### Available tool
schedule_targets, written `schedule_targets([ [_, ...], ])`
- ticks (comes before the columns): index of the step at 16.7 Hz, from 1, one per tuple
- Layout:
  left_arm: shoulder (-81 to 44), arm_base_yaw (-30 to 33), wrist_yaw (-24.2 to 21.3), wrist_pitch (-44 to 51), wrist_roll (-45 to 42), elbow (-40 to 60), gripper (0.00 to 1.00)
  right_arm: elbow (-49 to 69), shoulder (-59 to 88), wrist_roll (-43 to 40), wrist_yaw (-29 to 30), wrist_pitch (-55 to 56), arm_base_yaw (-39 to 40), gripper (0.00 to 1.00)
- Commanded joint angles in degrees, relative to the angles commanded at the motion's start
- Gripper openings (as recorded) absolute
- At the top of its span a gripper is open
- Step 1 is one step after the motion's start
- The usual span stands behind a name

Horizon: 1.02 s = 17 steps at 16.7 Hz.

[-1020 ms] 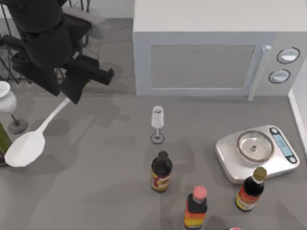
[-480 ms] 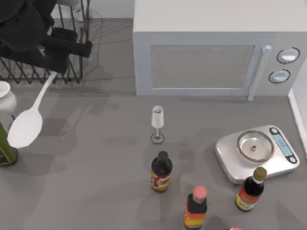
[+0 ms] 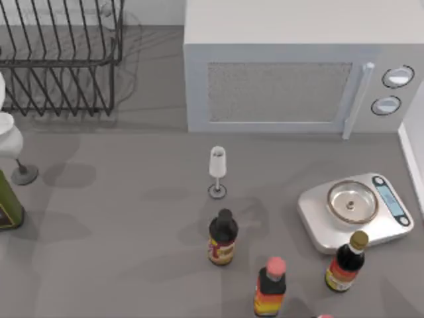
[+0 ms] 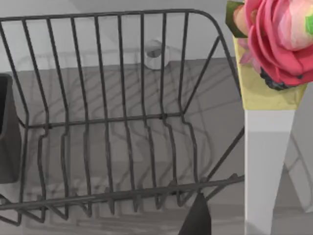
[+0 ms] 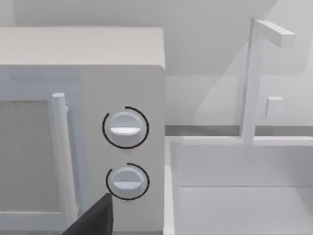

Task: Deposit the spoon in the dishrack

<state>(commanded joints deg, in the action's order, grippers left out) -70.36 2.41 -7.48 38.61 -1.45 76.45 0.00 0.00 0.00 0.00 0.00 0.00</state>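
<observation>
The dishrack (image 3: 59,61) stands at the back left of the worktop (image 3: 132,218), just left of the microwave (image 3: 278,86), with a strip of bare surface between them.

In the left wrist view the left gripper (image 4: 195,223) shows as a dark tip low in front of the rack's near rail, looking into the dishrack (image 4: 105,120) from just outside its rim. The spoon (image 4: 266,166) is close to this camera: its white handle stands upright beside the dark tip, and its knob (image 4: 279,39) — yellow below, pink-red and rose-shaped above — lies level with the rack's rounded far corner. I cannot tell whether the left gripper grips the spoon, nor whether the spoon is inside the rack's rim or beside it.

The right gripper (image 5: 95,220) shows as a dark tip facing the microwave's two round dials (image 5: 125,128) and door handle (image 5: 59,156) — wide or narrow, I cannot tell.

On the open worktop, well apart from the rack, stand a small clear stemmed glass (image 3: 217,162), a dark sauce bottle (image 3: 222,238), a pink-capped bottle (image 3: 270,286), a yellow-capped bottle (image 3: 346,262) and a kitchen scale (image 3: 354,212). A green bottle (image 3: 8,202) and a white goblet (image 3: 8,136) stand at the left edge.
</observation>
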Motion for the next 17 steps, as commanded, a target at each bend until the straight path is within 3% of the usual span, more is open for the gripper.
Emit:
schedule_targets([
  [6,16.05,-10.72,-3.67,-22.25,0.51,-10.77,0.00,0.00,0.00,0.00,0.00,0.00,0.00,1.00],
  [17,15.46,-12.20,-3.95,-29.40,0.63,-12.47,0.00,0.00,0.00,0.00,0.00,0.00,0.00,1.00],
])
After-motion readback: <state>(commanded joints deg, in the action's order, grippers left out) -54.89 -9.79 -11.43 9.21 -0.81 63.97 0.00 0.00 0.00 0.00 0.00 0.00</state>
